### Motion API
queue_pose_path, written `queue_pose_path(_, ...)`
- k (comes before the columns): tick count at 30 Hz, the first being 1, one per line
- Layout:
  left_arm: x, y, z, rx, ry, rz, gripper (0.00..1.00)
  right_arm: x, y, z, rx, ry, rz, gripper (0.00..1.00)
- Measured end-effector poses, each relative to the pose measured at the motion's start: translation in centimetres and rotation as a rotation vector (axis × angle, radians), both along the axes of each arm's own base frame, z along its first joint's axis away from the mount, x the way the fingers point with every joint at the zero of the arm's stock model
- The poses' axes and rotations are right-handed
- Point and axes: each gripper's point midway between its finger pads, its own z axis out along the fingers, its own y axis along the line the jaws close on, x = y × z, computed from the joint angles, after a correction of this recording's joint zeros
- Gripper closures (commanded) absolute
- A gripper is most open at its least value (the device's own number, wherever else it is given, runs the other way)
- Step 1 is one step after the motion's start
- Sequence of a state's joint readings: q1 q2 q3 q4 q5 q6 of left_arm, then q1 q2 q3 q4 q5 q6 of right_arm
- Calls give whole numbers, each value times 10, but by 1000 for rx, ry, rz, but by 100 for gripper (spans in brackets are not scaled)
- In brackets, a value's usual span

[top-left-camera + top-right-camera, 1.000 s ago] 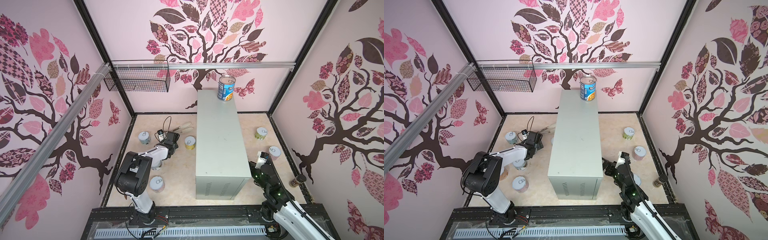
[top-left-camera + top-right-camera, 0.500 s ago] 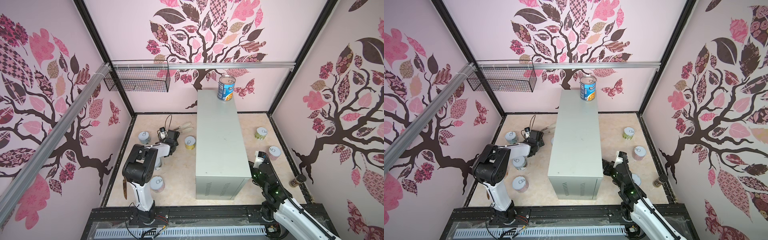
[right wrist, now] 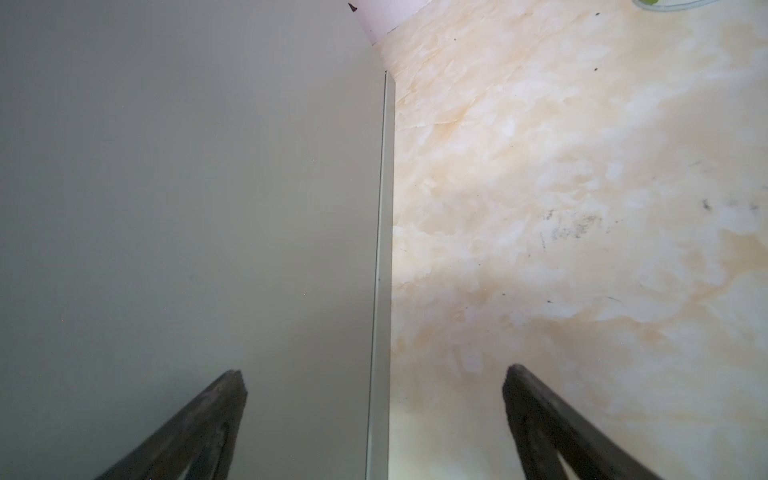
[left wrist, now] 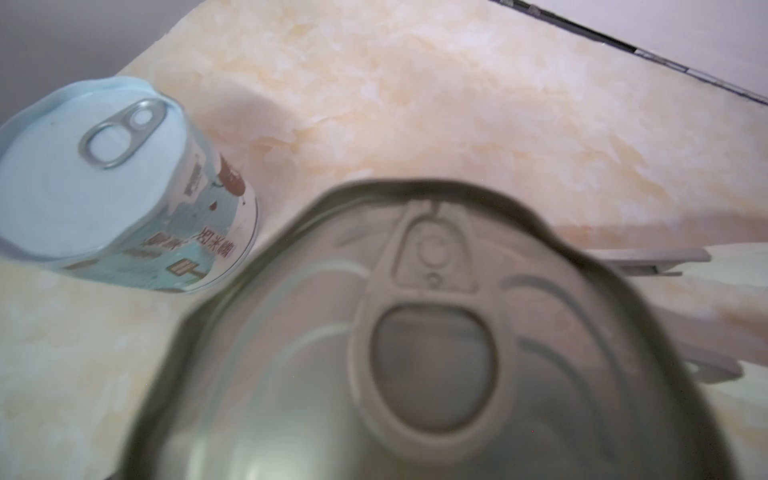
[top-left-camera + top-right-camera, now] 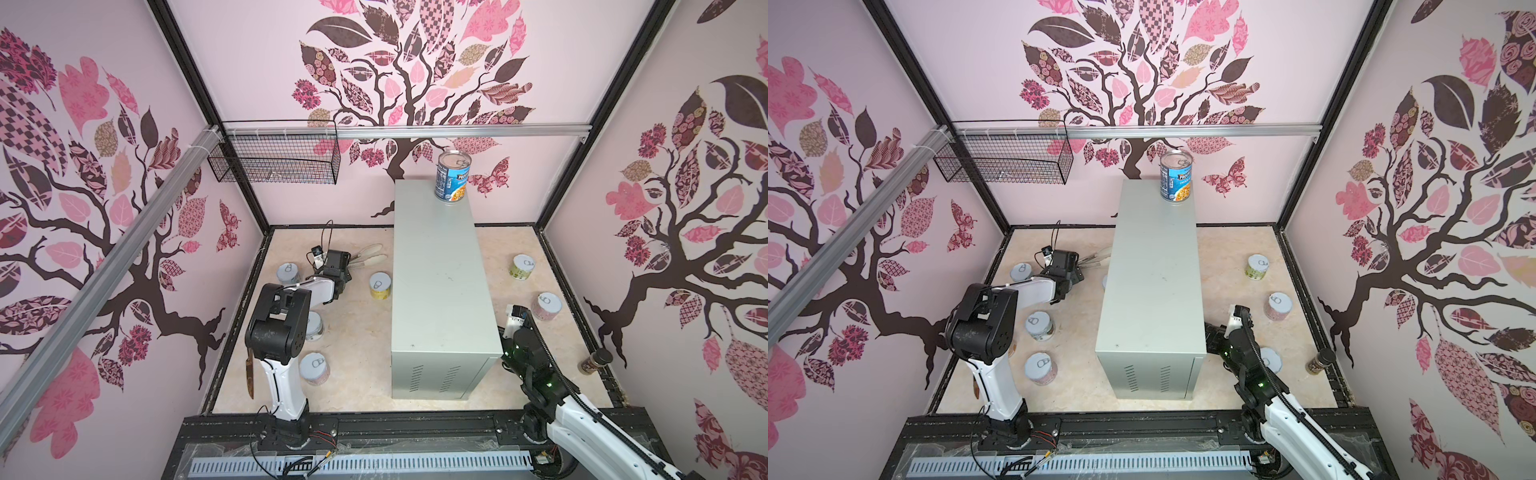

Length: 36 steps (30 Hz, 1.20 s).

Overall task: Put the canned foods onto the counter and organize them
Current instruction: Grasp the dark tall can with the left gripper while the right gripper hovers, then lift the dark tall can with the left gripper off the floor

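Right gripper, wide and empty, hangs beside the counter; left gripper, wide, left of it holding a can.

1. Left arm folded low, forearm reaching forward. The left claw points down with jaws spread wide.
2. Right arm low, stretched forward. The right claw has jaws wide apart, empty.

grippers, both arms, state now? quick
left gripper: fingers out of sight, holding a grey-lidded can.
right gripper: open, empty, alongside the counter.
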<state>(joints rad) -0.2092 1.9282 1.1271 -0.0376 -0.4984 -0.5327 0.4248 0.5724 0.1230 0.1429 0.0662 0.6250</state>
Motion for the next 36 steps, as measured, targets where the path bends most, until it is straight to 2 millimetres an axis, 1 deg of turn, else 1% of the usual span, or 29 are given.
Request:
queue_pose_path(6,9,-1,2,-8,-1,-11,2,1,2,-1,2,4,9,0)
queue_pose_path(13,16,9,2,-40,-3,-1,5,2,5,-3,2,9,19,0)
queue_pose_path(18,16,11,2,-43,-2,1,11,3,6,-4,4,7,19,0)
queue_pose_path(23,16,11,1,-42,-1,1,20,3,6,-11,-1,26,19,0)
queue_pose_path(27,16,11,2,-37,0,0,29,3,6,-12,-2,28,19,0)
queue_pose_path(29,16,12,2,-34,-1,2,30,3,6,-12,-2,26,20,0)
queue_pose_path(36,16,11,3,-37,-1,-2,32,3,6,-12,0,23,20,0)
